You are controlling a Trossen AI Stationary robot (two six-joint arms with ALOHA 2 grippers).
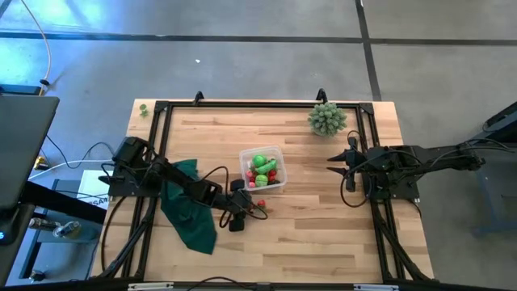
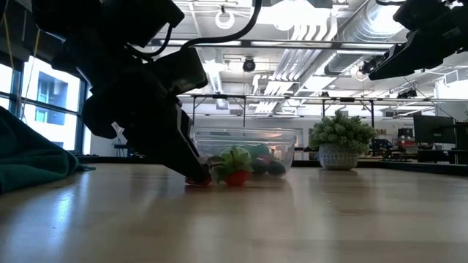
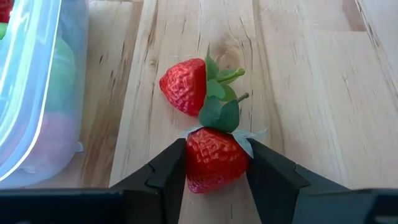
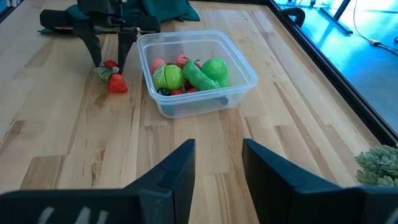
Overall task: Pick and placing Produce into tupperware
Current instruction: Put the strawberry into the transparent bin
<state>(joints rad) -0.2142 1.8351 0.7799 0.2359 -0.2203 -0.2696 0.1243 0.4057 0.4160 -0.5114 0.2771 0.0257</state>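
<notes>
Left wrist view: a strawberry (image 3: 214, 158) is bracketed by the left end effector (image 3: 216, 167), fingers narrowed against its sides, grip not confirmed. A second strawberry (image 3: 185, 86) lies just ahead, the tupperware (image 3: 31, 93) beside. The right end effector (image 4: 217, 165), half-open, is parked well apart.

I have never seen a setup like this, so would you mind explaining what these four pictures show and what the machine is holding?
Two robot arms work at a wooden table. One picture looks straight down, one looks level across the tabletop, and two come from cameras on the wrists. The left gripper has its fingers on either side of a strawberry, closing on it, with a second strawberry beside it. Nearby stands the clear tupperware, already holding green and red produce. A dark green cloth and a spiky plant also sit there. The right gripper waits, open and empty.
</notes>
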